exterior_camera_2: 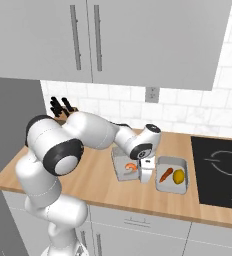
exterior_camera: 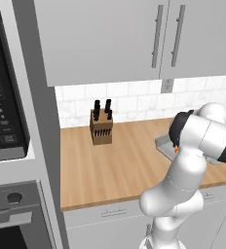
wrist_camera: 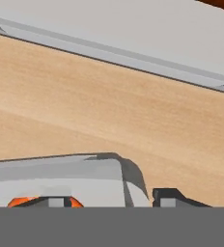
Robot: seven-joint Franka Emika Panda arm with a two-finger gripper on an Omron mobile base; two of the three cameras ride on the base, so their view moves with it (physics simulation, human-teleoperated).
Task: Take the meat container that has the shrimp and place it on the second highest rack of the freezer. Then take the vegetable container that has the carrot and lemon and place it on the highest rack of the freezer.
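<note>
The meat container [exterior_camera_2: 122, 169], a clear shallow tub holding a curled orange shrimp [exterior_camera_2: 131, 166], lies on the wooden counter [exterior_camera_2: 93, 182]. Just right of it lies the vegetable container [exterior_camera_2: 171, 186] with a carrot [exterior_camera_2: 165, 175] and a lemon [exterior_camera_2: 178, 176]. My gripper [exterior_camera_2: 146, 176] points down between the two tubs. In the hand view my gripper [wrist_camera: 113, 198] is open and straddles the meat container's near wall [wrist_camera: 128, 181]: one fingertip [wrist_camera: 56, 200] inside by the shrimp [wrist_camera: 20, 201], the other outside. The vegetable container's side [wrist_camera: 133, 43] runs across the top. The freezer and its racks are out of view.
A knife block [exterior_camera: 101, 125] stands at the back of the counter by the tiled wall. A black cooktop [exterior_camera_2: 220, 170] lies right of the tubs. Grey wall cabinets [exterior_camera_2: 98, 40] hang above. A black-fronted microwave sits above a wall oven [exterior_camera: 3, 107] in the tall unit at the left.
</note>
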